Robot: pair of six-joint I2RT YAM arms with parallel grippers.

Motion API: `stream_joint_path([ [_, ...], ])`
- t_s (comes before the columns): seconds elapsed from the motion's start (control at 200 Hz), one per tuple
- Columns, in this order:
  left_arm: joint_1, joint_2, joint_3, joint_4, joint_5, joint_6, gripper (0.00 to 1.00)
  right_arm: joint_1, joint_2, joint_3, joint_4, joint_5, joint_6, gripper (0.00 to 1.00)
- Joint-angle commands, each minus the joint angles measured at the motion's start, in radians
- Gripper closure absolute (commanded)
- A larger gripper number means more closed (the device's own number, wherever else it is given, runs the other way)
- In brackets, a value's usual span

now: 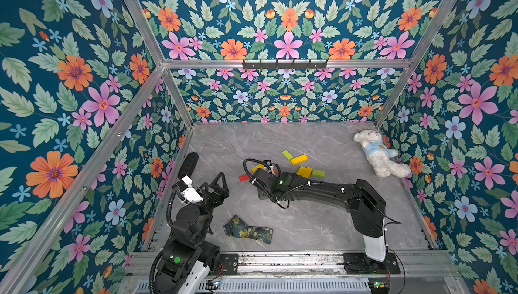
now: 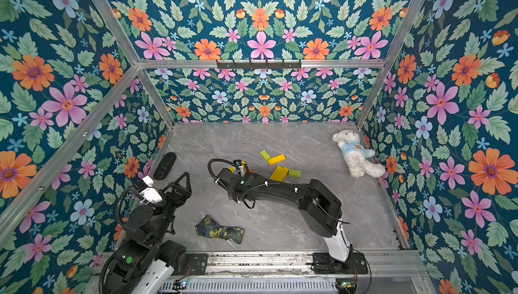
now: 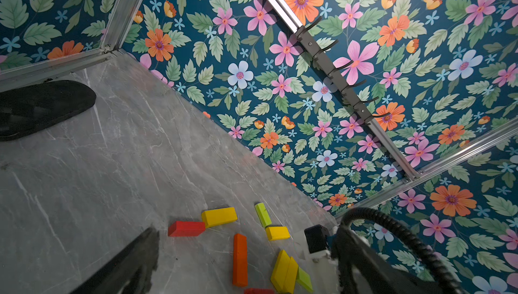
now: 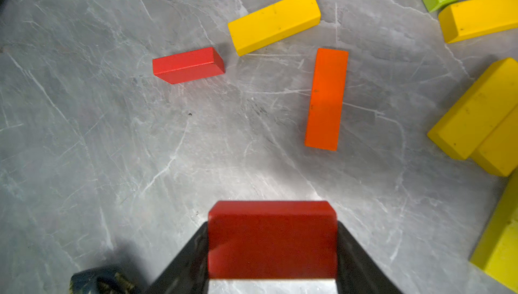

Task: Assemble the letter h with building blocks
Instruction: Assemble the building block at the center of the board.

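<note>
Two reds: held red block (image 4: 272,239) clamped in right gripper (image 4: 273,226), bottom centre; loose red block (image 4: 188,65) upper left; left gripper (image 3: 92,186), mostly cropped, apparently spread wide.

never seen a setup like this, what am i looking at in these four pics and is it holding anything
Two robot arms stand at the near edge of a grey table. Two pictures look down from above on the whole scene; the other two come from a camera on each arm's wrist. On the table lie coloured blocks, a teddy and a cloth. The right end effector grips a red block; the left end effector is open and empty.
</note>
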Motion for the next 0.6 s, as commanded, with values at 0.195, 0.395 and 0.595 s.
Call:
stream_joint_path([
  [0.195,0.001,0.002,-0.006,0.029,0.005,0.003,0.00,-0.017,-0.061,-0.103,0.022,0.018,0.078,0.40],
  [0.395,0.001,0.006,-0.008,0.031,0.010,0.002,0.00,-0.035,-0.088,-0.174,0.022,0.005,0.123,0.40],
  [0.595,0.000,0.004,-0.009,0.026,0.007,0.001,0.00,-0.040,-0.086,-0.216,0.001,-0.019,0.162,0.40],
])
